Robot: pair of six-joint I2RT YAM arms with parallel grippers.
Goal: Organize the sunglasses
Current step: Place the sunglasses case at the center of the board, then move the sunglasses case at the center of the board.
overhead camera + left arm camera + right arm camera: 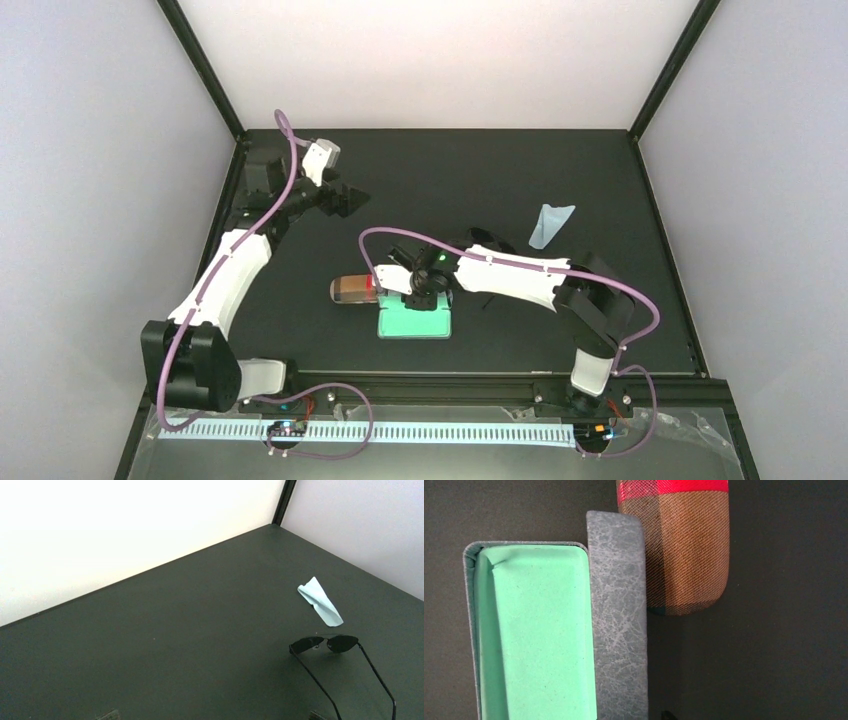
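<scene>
1. Resting on the dark table point(150, 655), the black sunglasses point(325, 644) have both arms unfolded, near a light blue cloth point(320, 601).
2. The left gripper point(350, 200) has its fingertips spread wide and holds nothing.
3. The right gripper point(420, 297) hangs over the open blue-grey case point(616, 615), just beside a tan case point(686, 555). How far it is open cannot be told.

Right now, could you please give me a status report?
Left gripper open, empty; right gripper over open blue-grey case, state unclear. Black sunglasses on table, unfolded. Light blue cloth beyond, apart.
</scene>
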